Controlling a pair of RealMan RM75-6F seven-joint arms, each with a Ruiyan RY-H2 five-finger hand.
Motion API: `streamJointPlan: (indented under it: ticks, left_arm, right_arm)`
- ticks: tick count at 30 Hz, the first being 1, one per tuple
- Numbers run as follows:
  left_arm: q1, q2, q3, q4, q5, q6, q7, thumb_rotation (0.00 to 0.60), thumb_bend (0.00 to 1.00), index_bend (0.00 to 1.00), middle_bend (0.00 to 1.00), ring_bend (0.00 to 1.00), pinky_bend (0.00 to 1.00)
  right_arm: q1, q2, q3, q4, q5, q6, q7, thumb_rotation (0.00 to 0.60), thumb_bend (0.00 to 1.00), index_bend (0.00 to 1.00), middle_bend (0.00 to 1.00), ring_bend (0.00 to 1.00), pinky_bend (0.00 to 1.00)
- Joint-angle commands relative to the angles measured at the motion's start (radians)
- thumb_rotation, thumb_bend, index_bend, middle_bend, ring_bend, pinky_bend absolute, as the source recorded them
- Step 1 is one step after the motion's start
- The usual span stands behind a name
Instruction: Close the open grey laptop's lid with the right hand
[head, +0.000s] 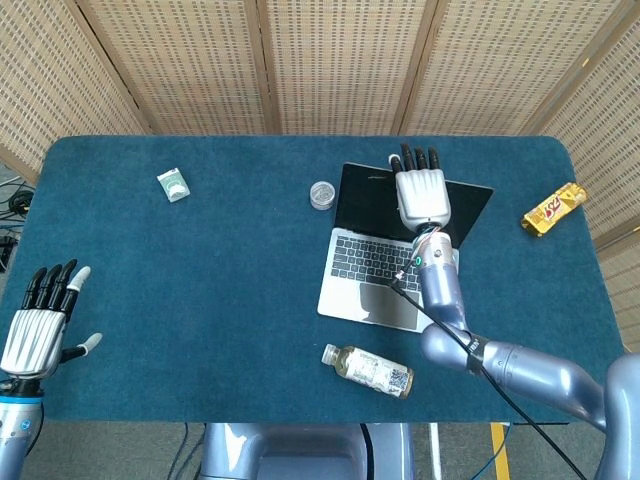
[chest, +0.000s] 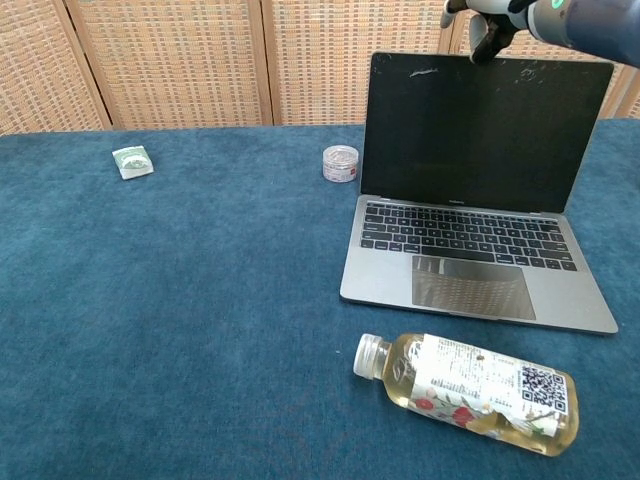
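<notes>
Two hands are on show, but only one matters. From the right hand (head: 422, 196), the laptop (head: 398, 245) lies directly below and back toward the robot: the keyboard deck is flat on the tabletop (head: 200, 280) beneath the forearm, and the lid (chest: 485, 130) stands upright under the palm, its long top edge running crosswise to the fingers. The right hand is far the nearer; the left hand (head: 38, 325) hangs well off to its left, at the near corner of the tabletop, fingers spread and holding nothing.

Seen from the head view, the right hand is flat and palm-down with its fingers (head: 418, 158) partly bent and close together, their dark tips reaching just past the lid's top edge to the far side. From the chest view, fingertips (chest: 487, 38) curl down at that edge, right at or just above it; I cannot tell whether they actually touch. It grips nothing.

My read is that the closing move turns on getting those fingertips behind the top edge, then drawing the lid forward and down onto the keyboard.

Nearer the robot than the laptop lies a bottle (head: 368, 369) on its side.
</notes>
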Motion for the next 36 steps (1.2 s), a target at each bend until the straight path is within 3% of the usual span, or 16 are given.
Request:
streamJointPlan:
  ticks: [1,18,26,36]
  left_arm:
    - [-0.002,-0.002,-0.003,0.003,-0.004,-0.002,0.002,0.6,0.0,0.0,0.0,0.0,0.0]
    - [-0.003,-0.005,0.0,0.001,0.002,0.009,0.008,0.6,0.0,0.0,0.0,0.0,0.0]
    - [-0.005,-0.002,0.006,-0.007,0.009,0.009,0.01,0.6,0.0,0.0,0.0,0.0,0.0]
    - [-0.004,-0.001,0.014,-0.009,0.025,0.021,0.006,0.6,0.0,0.0,0.0,0.0,0.0]
  right_arm:
    - [0.013,-0.009,-0.008,0.035,0.009,-0.019,0.015,0.6,1.0,0.14,0.05,0.0,0.01]
    - [0.025,-0.019,-0.054,0.131,0.031,-0.058,0.078,0.6,1.0,0.21,0.13,0.0,0.01]
    - [0.024,-0.012,-0.072,0.111,0.013,-0.027,0.094,0.6,1.0,0.3,0.22,0.07,0.05]
    - [0.018,-0.006,-0.091,0.09,0.017,-0.005,0.102,0.6,1.0,0.33,0.26,0.1,0.08]
